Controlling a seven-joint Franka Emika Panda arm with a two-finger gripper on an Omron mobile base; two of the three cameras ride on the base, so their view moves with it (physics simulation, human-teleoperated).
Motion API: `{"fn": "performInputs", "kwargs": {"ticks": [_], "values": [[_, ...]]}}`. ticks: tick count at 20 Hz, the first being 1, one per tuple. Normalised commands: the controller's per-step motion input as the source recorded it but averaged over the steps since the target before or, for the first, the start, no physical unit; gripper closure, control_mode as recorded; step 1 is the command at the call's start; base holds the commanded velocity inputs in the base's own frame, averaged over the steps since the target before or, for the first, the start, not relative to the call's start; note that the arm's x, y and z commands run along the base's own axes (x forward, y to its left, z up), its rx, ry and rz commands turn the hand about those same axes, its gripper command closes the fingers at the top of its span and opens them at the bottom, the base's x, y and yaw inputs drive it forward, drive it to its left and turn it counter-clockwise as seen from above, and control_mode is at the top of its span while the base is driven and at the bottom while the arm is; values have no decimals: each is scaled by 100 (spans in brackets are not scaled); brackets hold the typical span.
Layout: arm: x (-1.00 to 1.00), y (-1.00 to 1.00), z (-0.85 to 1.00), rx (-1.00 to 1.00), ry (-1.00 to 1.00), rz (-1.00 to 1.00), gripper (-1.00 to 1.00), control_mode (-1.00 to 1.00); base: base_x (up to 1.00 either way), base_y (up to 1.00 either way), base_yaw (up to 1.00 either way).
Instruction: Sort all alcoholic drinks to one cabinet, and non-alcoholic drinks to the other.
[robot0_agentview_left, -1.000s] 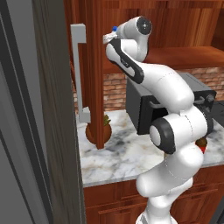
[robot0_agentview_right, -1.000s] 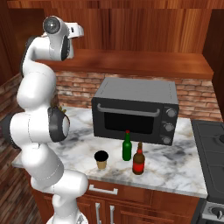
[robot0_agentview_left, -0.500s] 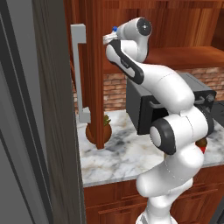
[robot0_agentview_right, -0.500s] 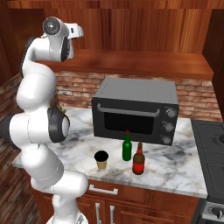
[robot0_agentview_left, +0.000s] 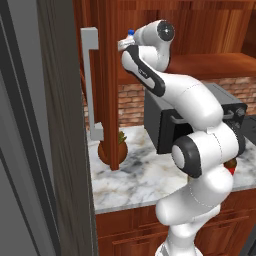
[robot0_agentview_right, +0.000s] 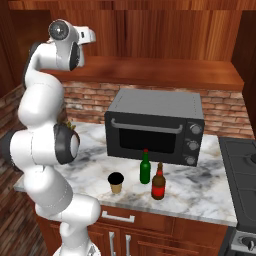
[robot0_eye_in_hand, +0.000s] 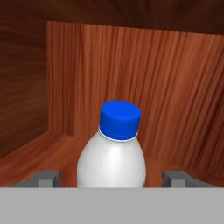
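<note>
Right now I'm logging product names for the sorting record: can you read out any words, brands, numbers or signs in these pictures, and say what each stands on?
No text can be read.
brown bottle: has a red label, too small to show any lettering.
green bottle: plain, no label visible.
white bottle: blue cap and blank white body, no print.
coffee cup: no print visible.
toaster oven: knobs carry no legible marks.

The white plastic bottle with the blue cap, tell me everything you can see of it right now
The white plastic bottle has a rounded, matte white body narrowing to a blue screw cap, which is on. It stands upright on the wooden floor of the cabinet, wood walls behind and beside it. The gripper is open around it: each fingertip stands clear of its sides, not touching. In the left base view its blue cap peeks out beside the hand.
</note>
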Motion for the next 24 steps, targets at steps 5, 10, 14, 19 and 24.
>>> {"fn": "performInputs", "kwargs": {"ticks": [5,10,14,19,24], "values": [[-15,-4,0,0,1,0,-100,-100,0,0,0],[-38,-5,0,2,3,0,-100,-100,0,0,0],[-97,-13,1,7,0,0,-100,-100,0,0,0],[-100,-23,0,8,0,-3,-100,-100,0,0,0],[-100,-22,0,3,0,-12,-100,-100,0,0,0]]}}
